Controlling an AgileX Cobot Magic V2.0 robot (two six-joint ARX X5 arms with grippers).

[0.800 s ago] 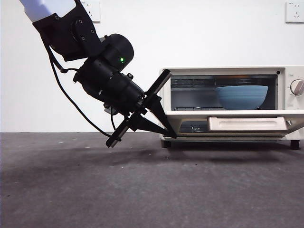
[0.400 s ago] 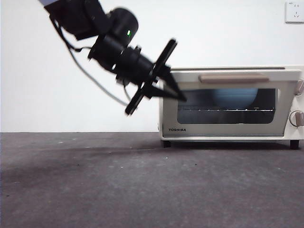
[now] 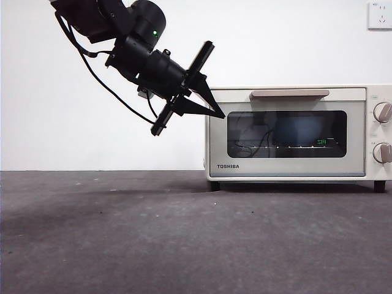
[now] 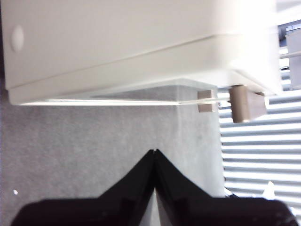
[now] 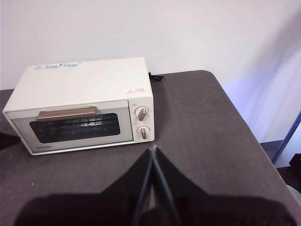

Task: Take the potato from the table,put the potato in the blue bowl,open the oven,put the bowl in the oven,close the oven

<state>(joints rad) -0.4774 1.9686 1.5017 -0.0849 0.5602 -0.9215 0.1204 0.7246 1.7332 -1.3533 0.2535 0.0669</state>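
The oven (image 3: pixel 297 133) stands on the dark grey counter (image 3: pixel 184 239) with its glass door shut and the tan handle (image 3: pixel 290 94) lying level across the top of the door. Through the dark glass the blue bowl (image 3: pixel 300 130) shows dimly on the rack inside; the potato cannot be made out (the glass is too dark to see into the bowl). Two knobs (image 3: pixel 383 112) sit one above the other at the oven's right end.

The left hand (image 3: pixel 219 114) hangs in the air at the oven's upper left corner, tilted downward, its tips just beside the edge of the door frame. Its two black jaws are clenched together with nothing between them, as the left wrist view shows, where the oven's cream side and the end of its door handle fill the upper part.

The right hand (image 5: pixel 153 149) waits well back from the oven and above the counter, looking down on the closed door; its jaws are also pressed together, empty.
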